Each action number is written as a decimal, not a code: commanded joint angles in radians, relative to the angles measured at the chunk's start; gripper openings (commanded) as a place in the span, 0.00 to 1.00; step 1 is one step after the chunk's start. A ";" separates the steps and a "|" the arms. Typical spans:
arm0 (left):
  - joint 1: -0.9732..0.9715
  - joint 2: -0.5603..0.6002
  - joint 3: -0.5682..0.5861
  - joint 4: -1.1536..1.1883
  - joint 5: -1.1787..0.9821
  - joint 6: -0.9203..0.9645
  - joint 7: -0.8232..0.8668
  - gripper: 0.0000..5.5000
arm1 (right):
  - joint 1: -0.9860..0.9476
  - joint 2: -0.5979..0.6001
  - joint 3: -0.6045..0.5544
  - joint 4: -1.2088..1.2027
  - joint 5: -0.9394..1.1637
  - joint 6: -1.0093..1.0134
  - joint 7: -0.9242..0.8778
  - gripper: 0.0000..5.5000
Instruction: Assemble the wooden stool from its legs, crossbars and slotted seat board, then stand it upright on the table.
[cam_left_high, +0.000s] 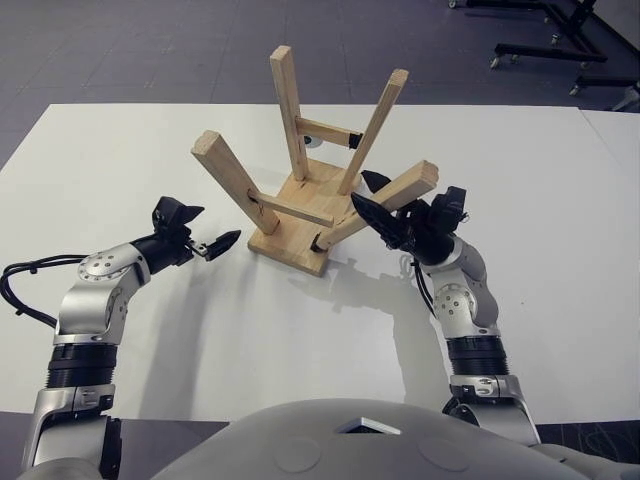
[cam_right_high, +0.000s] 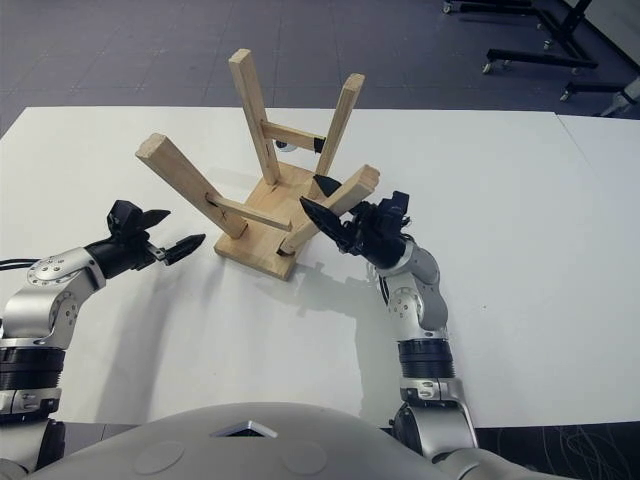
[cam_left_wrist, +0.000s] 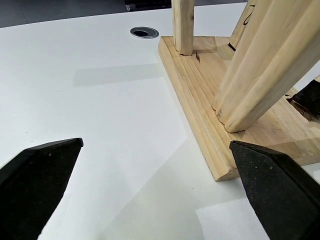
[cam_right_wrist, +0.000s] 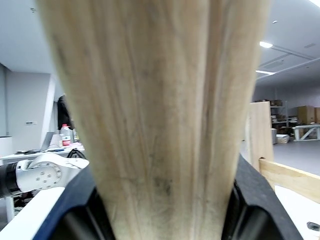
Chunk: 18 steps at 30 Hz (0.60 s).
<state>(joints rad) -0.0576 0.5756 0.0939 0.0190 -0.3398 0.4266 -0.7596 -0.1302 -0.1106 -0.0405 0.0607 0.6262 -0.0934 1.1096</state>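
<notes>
The wooden stool (cam_left_high: 290, 245) rests upside down on the white table (cam_left_high: 120, 170), seat board down and tilted, with its legs splayed upward and a crossbar joining the far pair; the near crossbar's right end is free. My right gripper (cam_left_high: 372, 203) is shut on the near right leg (cam_left_high: 418, 182), one finger on each side of it; that leg (cam_right_wrist: 155, 110) runs between the dark fingers in the right wrist view. My left gripper (cam_left_high: 208, 229) stands open just above the table, a little left of the seat board's near corner (cam_left_wrist: 220, 167), apart from it and holding nothing.
A round grommet hole (cam_left_wrist: 141, 32) sits in the table behind the stool. A second white table (cam_left_high: 615, 135) adjoins on the right. Black wheeled frames (cam_left_high: 540, 50) stand on the floor at the back right. Bare table surface lies in front and left.
</notes>
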 joint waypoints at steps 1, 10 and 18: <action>-0.001 -0.002 -0.004 -0.005 0.008 0.000 0.007 0.98 | -0.032 -0.012 -0.002 0.006 -0.010 -0.014 -0.003 0.38; 0.000 -0.004 -0.005 -0.006 0.006 0.000 0.011 0.98 | -0.018 -0.002 0.010 -0.005 -0.001 -0.008 -0.012 0.38; -0.004 -0.006 -0.004 -0.005 0.005 0.001 0.014 0.98 | 0.001 0.001 0.025 0.013 -0.015 -0.024 -0.010 0.38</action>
<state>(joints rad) -0.0575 0.5730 0.0933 0.0180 -0.3399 0.4265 -0.7488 -0.1343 -0.1074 -0.0189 0.0711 0.6256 -0.1036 1.0977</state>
